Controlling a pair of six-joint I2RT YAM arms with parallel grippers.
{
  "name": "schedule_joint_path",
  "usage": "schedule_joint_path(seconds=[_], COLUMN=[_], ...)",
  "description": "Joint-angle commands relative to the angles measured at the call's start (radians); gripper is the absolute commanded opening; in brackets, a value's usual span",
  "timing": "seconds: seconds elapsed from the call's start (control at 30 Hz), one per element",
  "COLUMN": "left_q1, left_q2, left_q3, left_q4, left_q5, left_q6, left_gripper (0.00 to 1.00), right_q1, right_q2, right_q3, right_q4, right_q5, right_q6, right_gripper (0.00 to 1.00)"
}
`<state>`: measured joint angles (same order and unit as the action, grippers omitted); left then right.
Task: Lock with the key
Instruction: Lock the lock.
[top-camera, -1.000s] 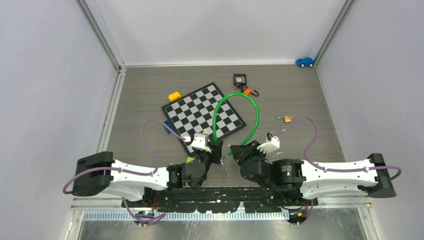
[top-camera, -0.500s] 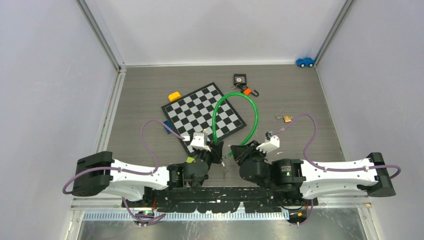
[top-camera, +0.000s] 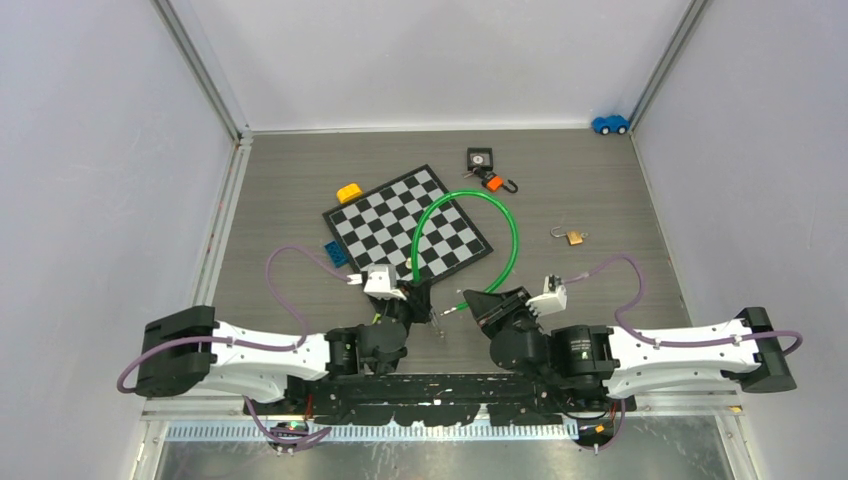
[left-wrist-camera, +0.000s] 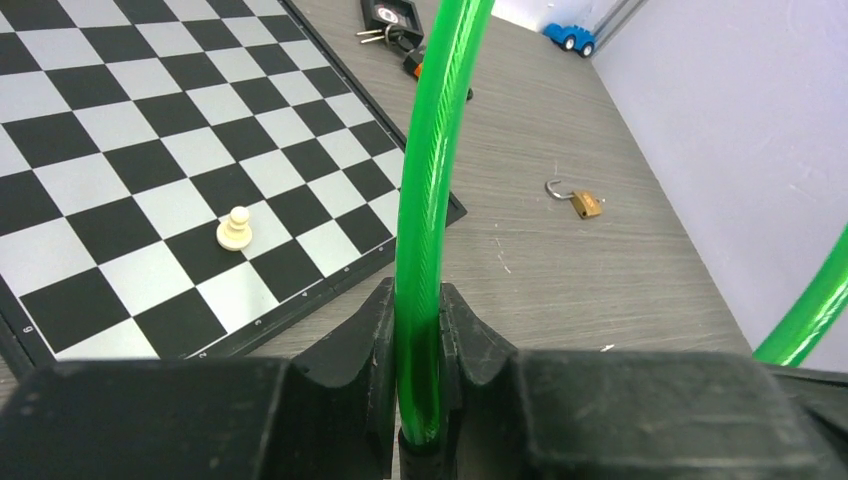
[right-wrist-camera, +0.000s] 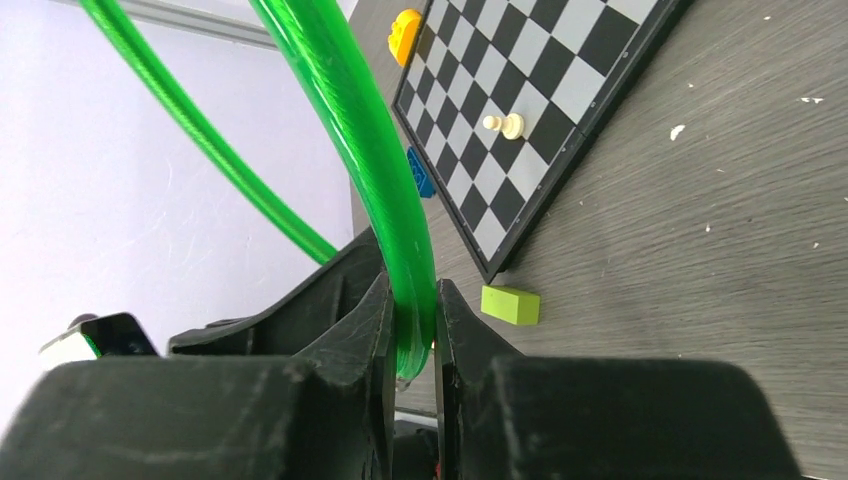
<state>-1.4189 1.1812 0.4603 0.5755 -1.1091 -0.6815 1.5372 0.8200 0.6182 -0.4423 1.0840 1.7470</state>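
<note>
A green cable lock (top-camera: 512, 228) arches over the table between both arms. My left gripper (top-camera: 417, 299) is shut on one end of the cable (left-wrist-camera: 430, 180), just off the chessboard's near corner. My right gripper (top-camera: 492, 306) is shut on the other end (right-wrist-camera: 350, 110), whose metal tip (top-camera: 451, 309) points left toward the first end. A small key (top-camera: 438, 323) seems to hang between the two ends; it is too small to tell what it hangs from.
A chessboard (top-camera: 407, 230) with a white pawn (left-wrist-camera: 236, 228) lies behind the grippers. Around it are a yellow block (top-camera: 348, 192), a blue block (top-camera: 336, 253) and a lime block (right-wrist-camera: 510, 304). Further off are a brass padlock (top-camera: 573, 237), a black tag with keys (top-camera: 481, 160) and a blue toy car (top-camera: 609, 124).
The two grippers have drawn apart, the left one going left and the right one staying about in place. The cable ends now stand further from each other and the loop is wider.
</note>
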Motion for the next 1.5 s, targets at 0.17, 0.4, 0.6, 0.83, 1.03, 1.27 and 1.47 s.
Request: schedule_joint_path(seconds=[0.17, 0.4, 0.6, 0.83, 1.03, 1.27, 1.47], left_q1=[0.008, 0.029, 0.034, 0.044, 0.043, 0.043, 0.044], left_q2=[-0.098, -0.224, -0.254, -0.256, -0.242, -0.233, -0.242], left_q3=[-0.028, -0.061, -0.083, -0.088, -0.065, -0.048, -0.046], left_q4=[0.107, 0.118, 0.158, 0.187, 0.211, 0.233, 0.24], left_q5=[-0.001, 0.053, 0.09, 0.145, 0.202, 0.253, 0.261], left_q6=[0.013, 0.014, 0.043, 0.064, 0.128, 0.177, 0.189], left_gripper=[0.0, 0.0, 0.0, 0.0, 0.0, 0.0, 0.0], right_q1=[0.009, 0.009, 0.009, 0.009, 0.009, 0.002, -0.004], right_q2=[0.033, 0.094, 0.096, 0.143, 0.171, 0.174, 0.191], right_q3=[0.07, 0.116, 0.146, 0.224, 0.218, 0.217, 0.21], right_q4=[-0.097, -0.112, -0.036, -0.011, -0.019, -0.041, -0.077], right_q5=[0.129, 0.176, 0.189, 0.195, 0.187, 0.185, 0.165], right_q6=[0.107, 0.134, 0.072, -0.02, 0.014, 0.032, 0.081], right_gripper=[0.0, 0.0, 0.0, 0.0, 0.0, 0.0, 0.0])
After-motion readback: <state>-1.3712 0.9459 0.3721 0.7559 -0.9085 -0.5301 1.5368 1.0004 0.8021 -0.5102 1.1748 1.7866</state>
